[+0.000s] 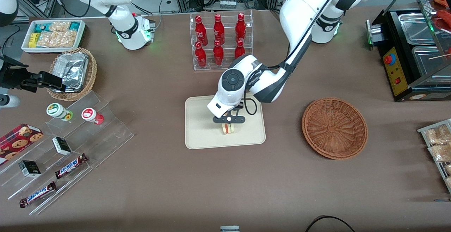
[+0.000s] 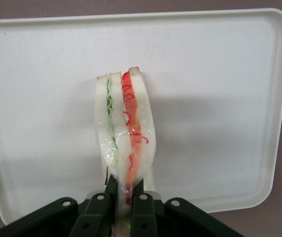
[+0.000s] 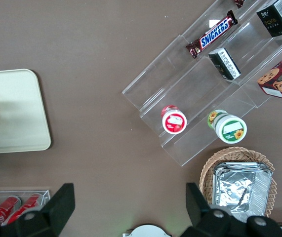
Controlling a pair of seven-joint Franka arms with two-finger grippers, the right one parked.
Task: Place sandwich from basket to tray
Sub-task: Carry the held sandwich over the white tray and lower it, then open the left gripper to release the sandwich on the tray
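Step in hand: set-down. The gripper [image 1: 228, 123] hangs over the tray [image 1: 201, 126], closer to the tray's edge by the bottle rack than to the edge facing the front camera, with its 2 fingers [image 2: 141, 210] clamped on the sandwich [image 2: 125, 131]. The sandwich stands on edge over the tray's bare surface; contact with it cannot be confirmed. The basket [image 1: 334, 128], toward the working arm's end of the table, holds nothing.

Next move, by judgement: lower if needed, release, lift straight up.

Sandwich condition: pale bread slices in clear wrap, 1 green layer and 1 red-orange layer, pinched narrow at the fingers.
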